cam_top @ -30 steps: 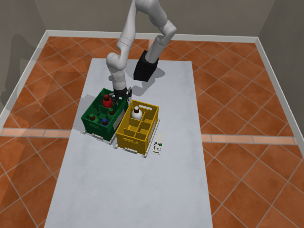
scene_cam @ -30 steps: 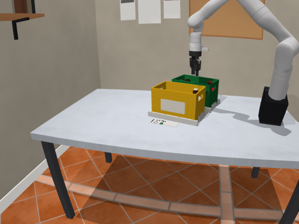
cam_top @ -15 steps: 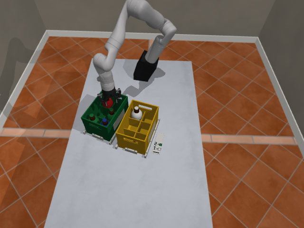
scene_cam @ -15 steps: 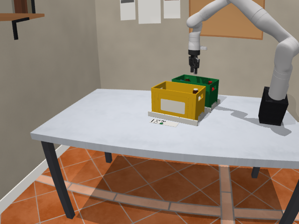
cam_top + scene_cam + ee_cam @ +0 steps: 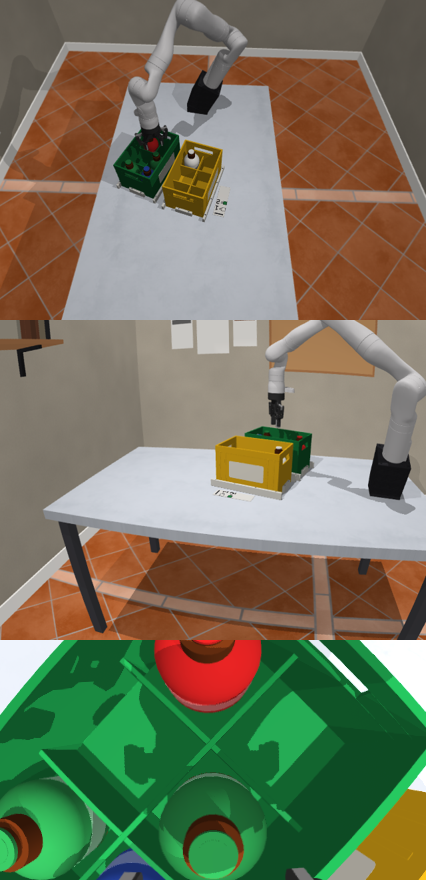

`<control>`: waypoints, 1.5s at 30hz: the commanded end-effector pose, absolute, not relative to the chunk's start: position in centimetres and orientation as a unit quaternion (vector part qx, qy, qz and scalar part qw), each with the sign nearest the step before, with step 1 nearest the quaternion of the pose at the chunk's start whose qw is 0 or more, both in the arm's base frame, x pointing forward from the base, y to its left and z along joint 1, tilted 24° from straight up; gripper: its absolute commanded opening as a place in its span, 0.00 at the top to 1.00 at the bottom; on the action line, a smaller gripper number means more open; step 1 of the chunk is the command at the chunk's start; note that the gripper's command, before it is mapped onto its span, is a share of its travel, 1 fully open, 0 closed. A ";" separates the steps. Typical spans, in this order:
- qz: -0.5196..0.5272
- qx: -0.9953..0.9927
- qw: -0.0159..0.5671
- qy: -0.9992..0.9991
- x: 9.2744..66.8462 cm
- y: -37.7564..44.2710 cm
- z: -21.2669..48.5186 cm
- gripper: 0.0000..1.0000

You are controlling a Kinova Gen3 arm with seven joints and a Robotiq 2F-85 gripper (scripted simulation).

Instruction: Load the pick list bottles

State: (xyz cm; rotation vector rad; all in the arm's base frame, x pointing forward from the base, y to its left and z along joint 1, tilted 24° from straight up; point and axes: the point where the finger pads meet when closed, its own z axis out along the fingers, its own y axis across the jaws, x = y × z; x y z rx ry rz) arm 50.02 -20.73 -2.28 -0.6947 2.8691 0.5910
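Spread jaws of gripper, above green crate's rim, below them one red bottle, two green bottles, one blue bottle, beside, yellow crate with one white bottle.

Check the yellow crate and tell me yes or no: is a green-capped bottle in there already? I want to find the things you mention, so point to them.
No, the only bottle in the yellow crate [image 5: 183, 202] [image 5: 221, 463] has a white cap.

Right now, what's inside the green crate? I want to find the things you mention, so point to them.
In the green crate [image 5: 137, 182] [image 5: 301, 456] [image 5: 370, 830]: one red, one blue, two green bottles. The bottles hide the floor beneath them.
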 end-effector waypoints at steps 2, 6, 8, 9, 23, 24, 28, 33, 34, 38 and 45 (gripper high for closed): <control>0.195 -0.230 0.066 0.951 50.1 -20.6 -2.6 0.33; 0.195 -0.230 0.066 0.951 50.1 -20.5 -2.8 0.33; 0.195 -0.230 0.066 0.951 50.1 -20.4 -3.1 0.33; 0.195 -0.230 0.066 0.951 50.1 -20.4 -3.2 0.33; 0.195 -0.230 0.066 0.951 50.2 -19.7 -4.7 0.33; 0.195 -0.230 0.066 0.951 50.2 -19.7 -4.8 0.33; 0.195 -0.230 0.066 0.951 50.2 -19.5 -5.3 0.33; 0.195 -0.230 0.066 0.951 50.2 -19.2 -5.9 0.33; 0.195 -0.230 0.066 0.951 50.2 -19.1 -6.0 0.33; 0.195 -0.230 0.066 0.951 50.2 -19.0 -6.2 0.33; 0.195 -0.230 0.066 0.951 50.3 -18.7 -7.1 0.33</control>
